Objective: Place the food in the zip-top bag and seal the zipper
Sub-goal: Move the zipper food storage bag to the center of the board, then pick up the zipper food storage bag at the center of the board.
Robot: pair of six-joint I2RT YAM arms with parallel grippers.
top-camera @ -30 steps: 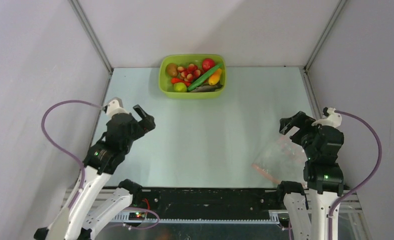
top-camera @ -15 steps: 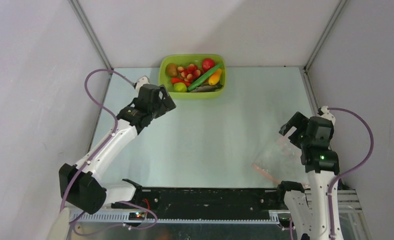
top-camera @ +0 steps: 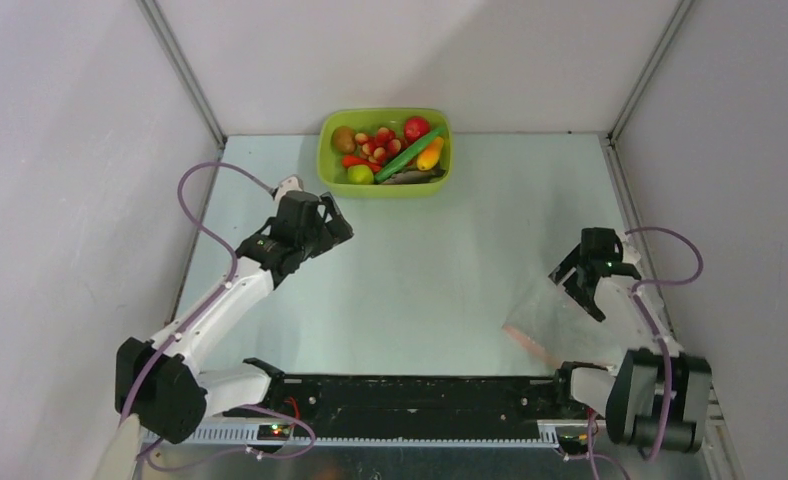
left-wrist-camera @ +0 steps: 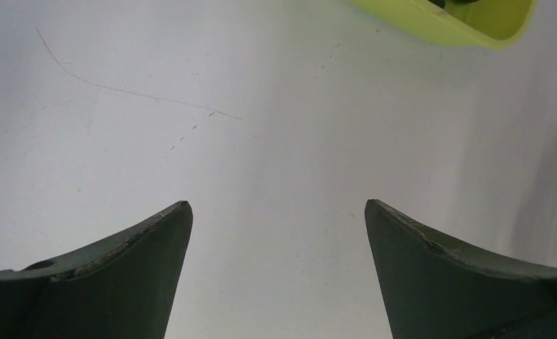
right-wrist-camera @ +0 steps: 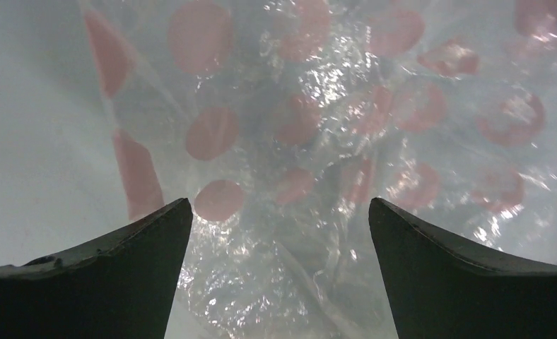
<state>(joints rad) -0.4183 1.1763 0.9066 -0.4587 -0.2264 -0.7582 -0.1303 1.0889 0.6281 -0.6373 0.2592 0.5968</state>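
1. While the heap of small toy food [top-camera: 382, 148] sits in a lime-green plastic tub [top-camera: 384, 189] at the far edge of the pale table [top-camera: 450, 270], both robot arms stand over the surface with nothing in their grasp.
2. Packed inside the tub are a round red tomato [top-camera: 416, 127], a brown kiwi [top-camera: 343, 139], a green lime [top-camera: 360, 174], a long green pod [top-camera: 408, 154] lying diagonally, an orange-yellow piece [top-camera: 429, 156] just beside it, a cluster of small red-pink strawberries [top-camera: 378, 141] and a dark piece [top-camera: 410, 177] along the near wall.
3. Near the tub's near-left corner, the left gripper [top-camera: 336, 218] hovers with its jaws spread wide and empty. Its wrist camera shows bare table between the two dark fingers [left-wrist-camera: 120, 282] and a corner of the tub at the upper right.
4. At the near right, well apart from the tub, the clear, crinkly plastic zip-top bag [top-camera: 550, 315] lies on the table. Its thin pinkish-red zipper strip [top-camera: 530, 345] runs along the edge nearest the arm bases.
5. Over the bag's far end, the right gripper [top-camera: 576, 287] is poised with its jaws wide apart, gripping nothing. Its wrist camera shows crinkled plastic printed with pale pink dots filling the gap between the fingers [right-wrist-camera: 466, 282].
6. Whether the fingertips touch the plastic, and whether the zipper is sealed, cannot be told.
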